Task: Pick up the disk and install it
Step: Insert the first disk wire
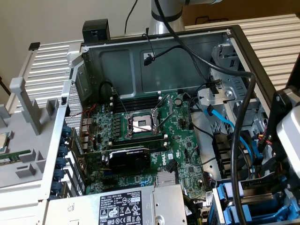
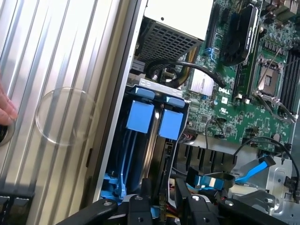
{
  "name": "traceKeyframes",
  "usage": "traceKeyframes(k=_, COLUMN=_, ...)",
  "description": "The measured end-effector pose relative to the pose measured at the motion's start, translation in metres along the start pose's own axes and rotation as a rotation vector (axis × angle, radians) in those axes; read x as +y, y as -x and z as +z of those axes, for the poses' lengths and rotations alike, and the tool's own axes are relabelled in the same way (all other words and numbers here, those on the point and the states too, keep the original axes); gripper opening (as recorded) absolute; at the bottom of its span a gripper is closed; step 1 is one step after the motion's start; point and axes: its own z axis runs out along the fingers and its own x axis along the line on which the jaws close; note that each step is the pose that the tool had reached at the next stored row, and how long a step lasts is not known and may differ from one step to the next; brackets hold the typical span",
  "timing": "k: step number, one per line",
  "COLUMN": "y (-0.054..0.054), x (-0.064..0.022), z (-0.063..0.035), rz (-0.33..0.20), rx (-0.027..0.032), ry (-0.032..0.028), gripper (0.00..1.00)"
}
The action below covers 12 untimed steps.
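Hovering over the disk (image 2: 140, 116) bayed at the exterior view's near right, the gripper (image 2: 166, 202) stands half-spread, holding nothing.

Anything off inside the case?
The CPU socket on the motherboard sits bare with its retention levers raised. A blue cable lies loose beside the drive cage. A person's fingertips are over the ribbed panel.

The frame edge cuts off most of a hand (image 2: 5, 111).
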Motion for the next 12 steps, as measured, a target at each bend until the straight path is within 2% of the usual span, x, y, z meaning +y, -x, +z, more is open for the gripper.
traceKeyframes(k=4, y=-0.0007, x=-0.0018, z=0.0002, rz=0.001, rx=-0.0061, ry=0.0037, gripper=0.34)
traceKeyframes(k=12, y=-0.0008, x=-0.0019, z=0.0003, rz=0.001, rx=-0.0063, ry=0.0038, gripper=0.34)
